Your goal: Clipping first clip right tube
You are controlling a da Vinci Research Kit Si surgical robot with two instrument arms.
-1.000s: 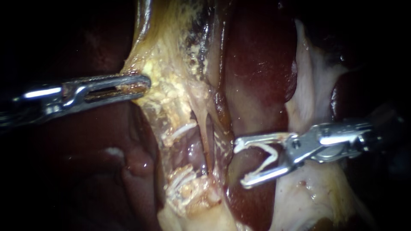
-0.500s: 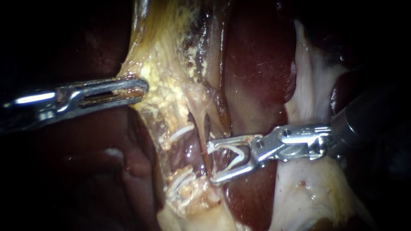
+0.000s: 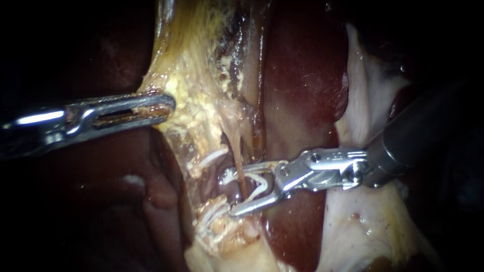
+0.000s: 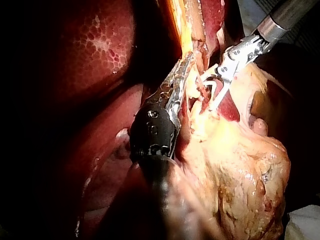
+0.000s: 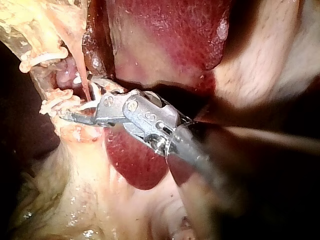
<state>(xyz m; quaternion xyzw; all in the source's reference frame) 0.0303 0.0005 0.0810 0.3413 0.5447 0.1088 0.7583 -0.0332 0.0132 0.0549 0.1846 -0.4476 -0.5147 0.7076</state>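
Closely, clip [image 3: 258, 181] straddles tube [image 3: 239, 161], liver [image 3: 302, 85] edge alongside

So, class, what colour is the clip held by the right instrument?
The clip is white, clearest in endoscope view.

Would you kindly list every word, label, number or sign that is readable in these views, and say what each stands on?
There are none to read.
No legible text shows on the left instrument, shut on the yellowish tissue, on the right instrument, holding a white clip at the tube, or on the liver.
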